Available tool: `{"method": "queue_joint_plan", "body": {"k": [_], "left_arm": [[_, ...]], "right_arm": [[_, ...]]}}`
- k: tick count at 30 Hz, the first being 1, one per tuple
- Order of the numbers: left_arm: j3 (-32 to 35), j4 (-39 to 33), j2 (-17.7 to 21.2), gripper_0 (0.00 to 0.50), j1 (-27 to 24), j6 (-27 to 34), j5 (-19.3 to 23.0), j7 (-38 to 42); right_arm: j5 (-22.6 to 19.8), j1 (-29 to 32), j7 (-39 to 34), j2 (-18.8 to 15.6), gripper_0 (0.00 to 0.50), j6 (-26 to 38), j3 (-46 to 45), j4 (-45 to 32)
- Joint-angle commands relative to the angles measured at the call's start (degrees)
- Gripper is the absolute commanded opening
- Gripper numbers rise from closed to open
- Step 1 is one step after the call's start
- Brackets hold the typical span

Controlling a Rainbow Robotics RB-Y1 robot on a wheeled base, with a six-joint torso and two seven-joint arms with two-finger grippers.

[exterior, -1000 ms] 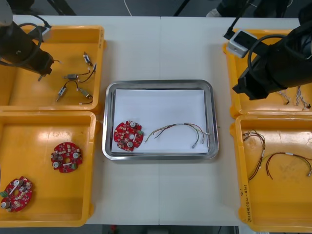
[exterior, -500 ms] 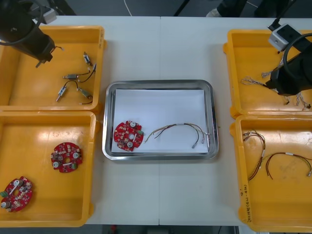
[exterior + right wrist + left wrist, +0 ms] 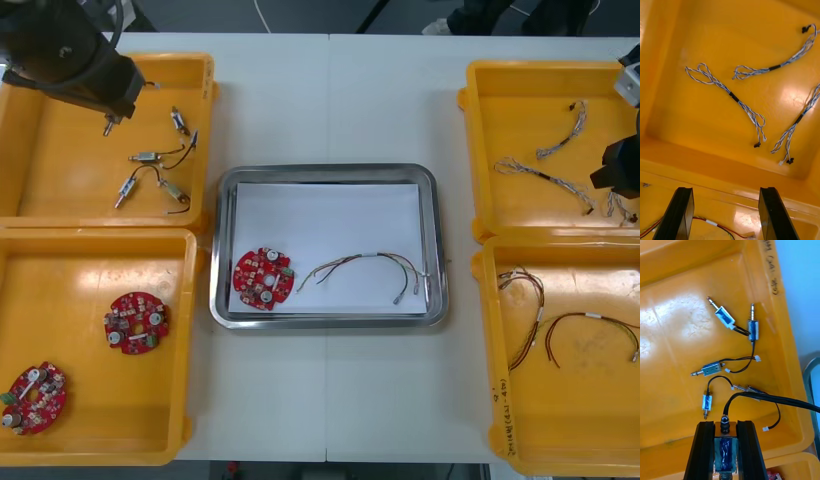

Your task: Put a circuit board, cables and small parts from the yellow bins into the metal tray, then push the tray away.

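Nearest us, the lower-left yellow bin (image 3: 90, 270) holds two spare circuit boards (image 3: 136, 322), and the lower-right yellow bin (image 3: 580, 400) holds red and yellow cables (image 3: 560, 330). Mid-frame on the tabletop (image 3: 330, 100), the metal tray (image 3: 325, 172) has a white lining. On it lie a round red circuit board (image 3: 263, 278) and, just beside it, a thin cable (image 3: 375, 268).

At the upper left, the left end effector (image 3: 725, 427) hangs over the upper-left yellow bin (image 3: 60, 170), pinching a small metal part (image 3: 725, 450). The part's black lead (image 3: 763, 397) crosses the loose small metal parts (image 3: 711, 369) below.

At the right edge, the right end effector (image 3: 724, 195) is spread, with nothing between its fingers, above the upper-right yellow bin. In that bin (image 3: 520, 110) lie three blue and white cables (image 3: 730, 95), well apart.
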Motion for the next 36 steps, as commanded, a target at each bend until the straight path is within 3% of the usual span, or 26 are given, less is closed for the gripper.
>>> {"method": "queue_joint_plan", "body": {"k": [1,8,11,17,25,36], "left_arm": [[-1.7,-6.6,-1.0,0.001,0.8,2.2,0.5,12.5],[-5.7,-12.4,-3.6,0.001,0.8,3.7,0.4,22.7],[-10.1,-14.6,-4.9,0.002,0.8,2.7,-1.3,29.9],[-15.6,-15.3,-6.6,0.002,0.8,0.0,-2.9,36.1],[-21.2,-13.3,-8.4,0.002,0.9,-5.8,-3.7,42.4],[-27.4,-6.3,-9.3,0.000,0.8,-13.1,-5.1,43.9]], "right_arm": [[1.4,-2.4,-1.3,-4.1,0.500,0.2,-1.9,4.0],[2.6,-6.2,-1.2,-5.0,0.500,0.2,-3.4,10.8],[2.9,-7.7,-1.1,-5.1,0.500,0.2,-3.6,13.4],[3.2,-9.2,-1.2,-5.2,0.500,-0.5,-2.7,16.9],[3.8,-13.6,-0.5,-6.4,0.500,-6.6,-2.5,28.0],[4.9,-17.3,1.5,-8.6,0.500,-16.2,-1.3,39.0]]}}
